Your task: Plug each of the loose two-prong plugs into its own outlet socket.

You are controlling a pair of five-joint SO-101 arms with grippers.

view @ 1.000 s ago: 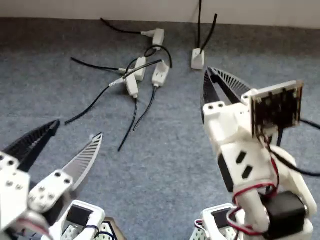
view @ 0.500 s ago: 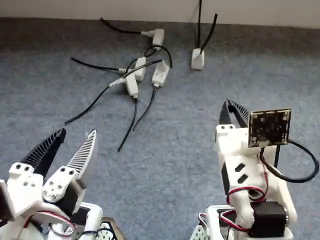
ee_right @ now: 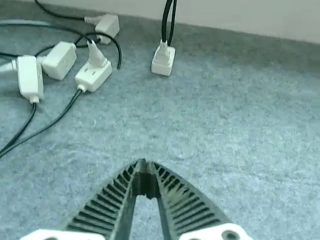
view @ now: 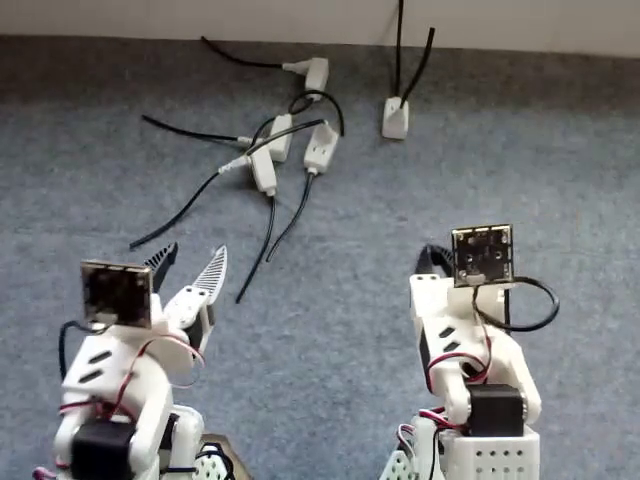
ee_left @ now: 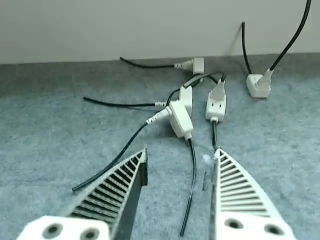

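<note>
Several white outlet sockets on black cords lie clustered on the grey carpet: one (view: 263,172), a second (view: 280,137) and a third (view: 320,148) with a plug in its top. A white plug (view: 316,72) lies near the wall. A separate socket (view: 396,117) holds a plug with cords running up. My left gripper (view: 190,265) is open and low at the near left, well short of the cluster; in its wrist view (ee_left: 180,155) the sockets (ee_left: 181,119) lie ahead. My right gripper (ee_right: 145,167) is shut and empty, at the near right (view: 430,258).
A pale wall base runs along the far edge of the carpet (view: 520,180). Loose black cords (view: 190,210) trail from the cluster toward the near left. Bare carpet lies between the arms and to the right.
Both arms have drawn back toward the near edge and lowered. The right gripper has stayed shut. The left gripper's fingers have narrowed but stay open.
</note>
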